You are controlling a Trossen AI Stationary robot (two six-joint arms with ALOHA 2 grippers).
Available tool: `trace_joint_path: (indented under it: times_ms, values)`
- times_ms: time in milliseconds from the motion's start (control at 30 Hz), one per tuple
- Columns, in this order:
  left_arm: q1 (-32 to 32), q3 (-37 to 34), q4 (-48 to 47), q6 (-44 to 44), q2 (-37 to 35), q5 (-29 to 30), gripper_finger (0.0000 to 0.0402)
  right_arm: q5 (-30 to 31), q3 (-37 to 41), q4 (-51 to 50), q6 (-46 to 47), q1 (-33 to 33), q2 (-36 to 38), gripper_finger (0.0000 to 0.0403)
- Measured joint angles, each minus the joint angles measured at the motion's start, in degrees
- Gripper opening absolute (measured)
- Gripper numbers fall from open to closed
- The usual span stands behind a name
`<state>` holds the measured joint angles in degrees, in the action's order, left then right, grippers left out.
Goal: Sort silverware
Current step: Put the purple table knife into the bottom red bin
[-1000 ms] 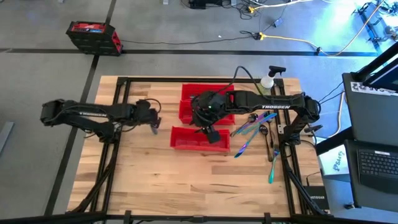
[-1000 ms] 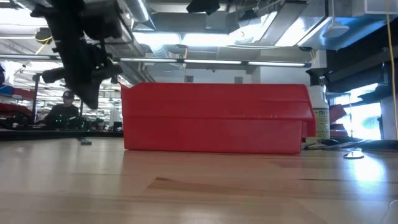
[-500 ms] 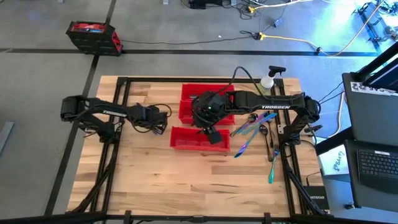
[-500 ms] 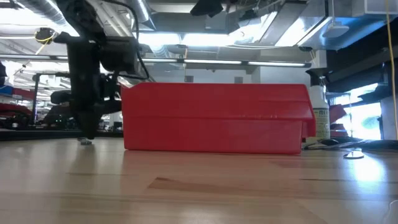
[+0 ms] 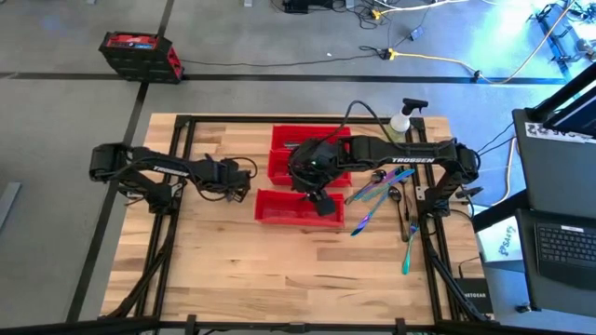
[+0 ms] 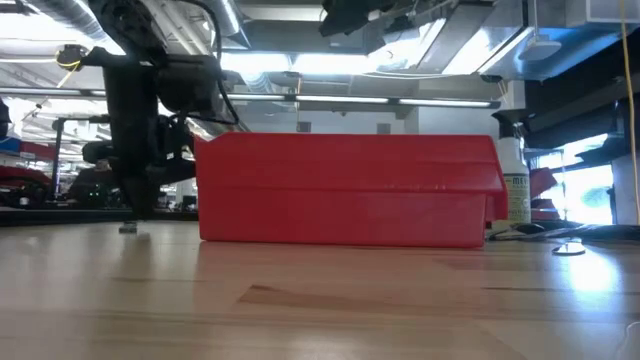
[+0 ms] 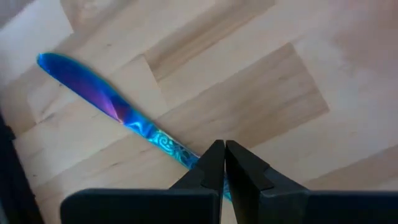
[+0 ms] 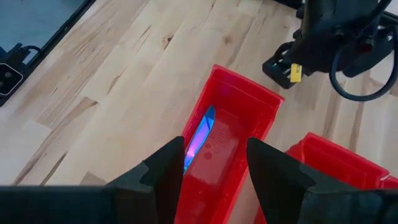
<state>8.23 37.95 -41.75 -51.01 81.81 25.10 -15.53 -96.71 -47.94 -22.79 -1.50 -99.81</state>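
Silverware (image 5: 376, 197): knives and spoons, loose heap.

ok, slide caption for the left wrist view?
Shut left gripper poised over an iridescent blue knife lying on the wooden table.

A grey floor (image 5: 233, 37) with strewn cables (image 5: 438, 58) surrounds the table, beside a red toolbox (image 5: 140, 54).

1. The high view looks straight down on the whole table (image 5: 233, 279) from far above.
2. The low view looks level across it, close to the near red bin (image 6: 345, 190).
3. Both wrist views look down closely; the right one shares that bin (image 8: 227, 149).
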Motion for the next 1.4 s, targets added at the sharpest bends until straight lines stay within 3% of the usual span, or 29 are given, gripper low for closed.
trace_joint_path:
  times_ms: [400,1400]
  values:
    - [0.07,-0.02,-6.58,2.01,-0.01,2.69,0.0,0.04,0.0,0.45,0.0,0.0,0.0,0.0158]
    - [1.09,-0.04,-4.02,11.97,0.08,-0.83,0.0,-0.07,0.0,1.43,0.42,0.0,0.0,0.0158]
